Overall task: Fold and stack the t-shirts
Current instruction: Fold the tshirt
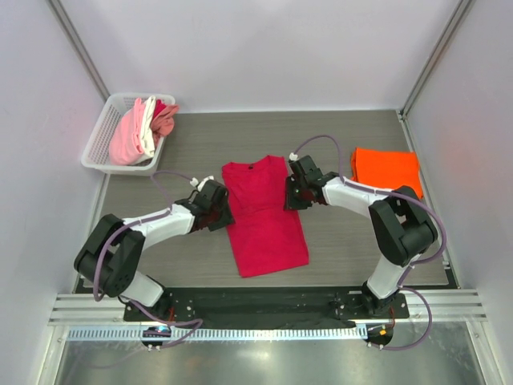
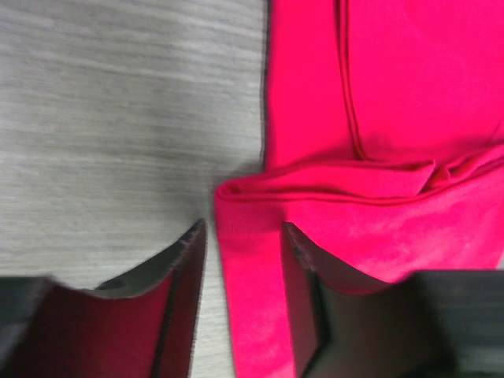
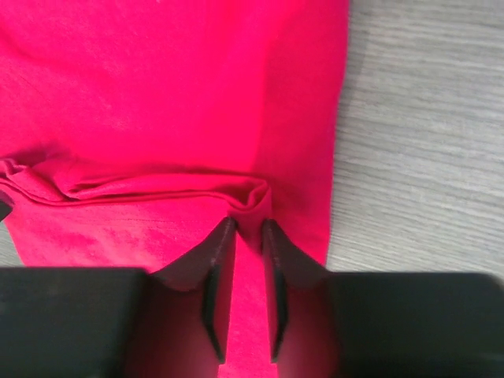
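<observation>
Crimson t-shirt [image 1: 263,220] flat, bench [image 1: 345,241] centre. Left hand [image 2: 242,228] spread, straddling shirt's edge; right hand [image 3: 248,223] near-closed, pinching a fold. Top view only: orange t-shirt [image 1: 386,170] at 2 o'clock.

Centre: spread shirt [image 1: 264,228]; folded shirt [image 1: 386,170] to its right; bundled shirts [image 1: 138,132] in basket [image 1: 95,147] at far left.
</observation>
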